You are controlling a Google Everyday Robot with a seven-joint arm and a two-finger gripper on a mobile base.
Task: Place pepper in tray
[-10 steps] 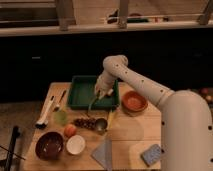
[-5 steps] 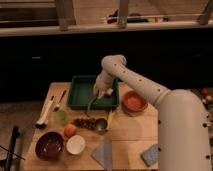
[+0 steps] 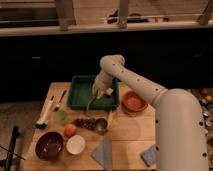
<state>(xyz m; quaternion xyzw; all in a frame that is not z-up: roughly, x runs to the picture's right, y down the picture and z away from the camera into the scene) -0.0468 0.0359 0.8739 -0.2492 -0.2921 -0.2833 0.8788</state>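
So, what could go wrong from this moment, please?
The gripper holds the pepper over the tray, and the tip hangs past the rim. If released now, it may fall outside, onto the grapes. Lowering straight down may also catch the pepper on the rim.

I see kitchen-style test setup: wooden counter (image 3: 127, 131) crowded with tableware, orange bowl (image 3: 133, 102), dark bowl (image 3: 49, 145), white bowl (image 3: 76, 144), green tray (image 3: 79, 93), brush (image 3: 45, 112). Dark cabinet fronts behind, pale ledge above. My gripper (image 3: 100, 93) hangs over tray's right side.
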